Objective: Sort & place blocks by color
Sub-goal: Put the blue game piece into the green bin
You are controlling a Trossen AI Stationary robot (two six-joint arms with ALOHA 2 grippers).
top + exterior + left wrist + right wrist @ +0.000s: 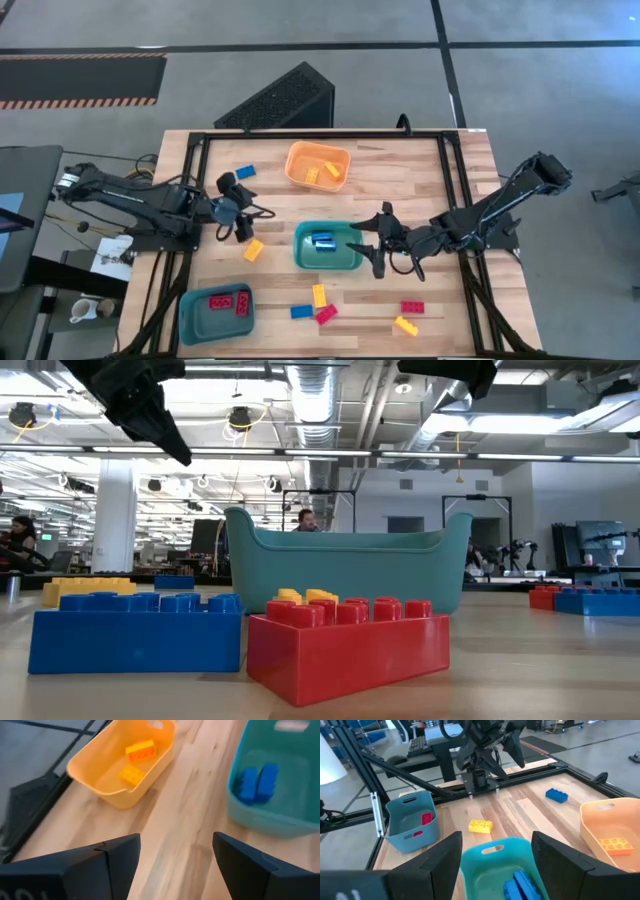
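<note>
Loose blocks lie flat on the wooden table: a blue one (245,172) at the far left, a yellow one (253,250) beside the teal bin (305,255), and yellow (319,295), blue (301,312) and red (326,314) ones near the front. Further right lie a red (412,308) and a yellow (406,325) one. My left gripper (243,210) (175,865) hangs open and empty over bare wood left of the teal bin. My right gripper (368,240) (495,865) is open and empty at that bin's right rim.
The orange bin (318,165) at the far middle holds two yellow blocks (140,750). The teal bin holds blue blocks (257,782). A blue bin (190,318) at the near left holds red blocks. A black frame (300,135) runs along the table's edges.
</note>
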